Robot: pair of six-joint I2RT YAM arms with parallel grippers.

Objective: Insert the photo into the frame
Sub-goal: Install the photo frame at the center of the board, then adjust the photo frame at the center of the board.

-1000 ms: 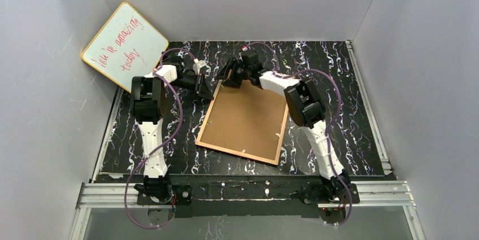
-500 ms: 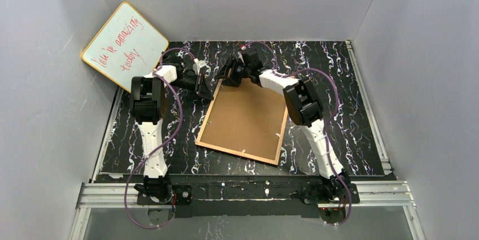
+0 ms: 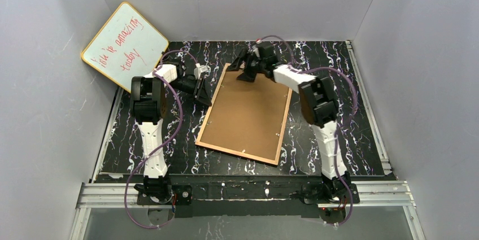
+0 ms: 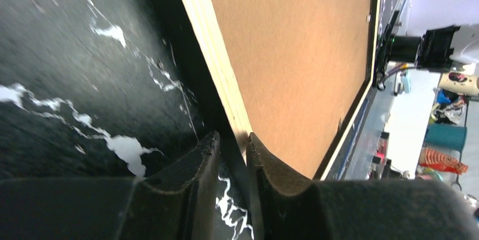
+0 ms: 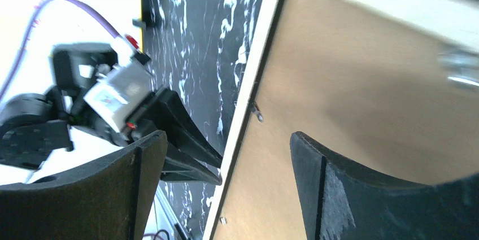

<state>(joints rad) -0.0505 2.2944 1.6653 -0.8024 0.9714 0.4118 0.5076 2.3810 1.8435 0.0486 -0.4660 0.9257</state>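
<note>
Status: frame [image 3: 237,152] lies face-down, hardboard backing [image 3: 245,113] seated inside it. No photo visible; probably under backing, can't confirm. left gripper [image 4: 233,148] nearly closed, apparently pinching frame's left rim. right gripper [image 5: 227,137] spread wide above frame's far edge, empty. Remaining: likely securing backing.

Right gripper [image 5: 226,138], jaws spread wide, dark fingers [image 5: 101,195] at lower left and lower right. Between them: frame [image 5: 252,82], back side up, pale wood rim running diagonally, brown backing panel [image 5: 350,99] seated inside it. Small metal tab [image 5: 256,110] on rim's inner edge, lapping onto panel; second fastener lower down, too small to identify. Left gripper [image 5: 217,172] at left, tapered dark tips meeting frame's outer edge, grey-and-white wrist block [image 5: 118,96] with red light behind. Purple cable [image 5: 68,1] arcing at upper left. Black, white-veined table [image 5: 192,36] beyond. Blurred bright shape at right margin, unidentifiable.
</note>
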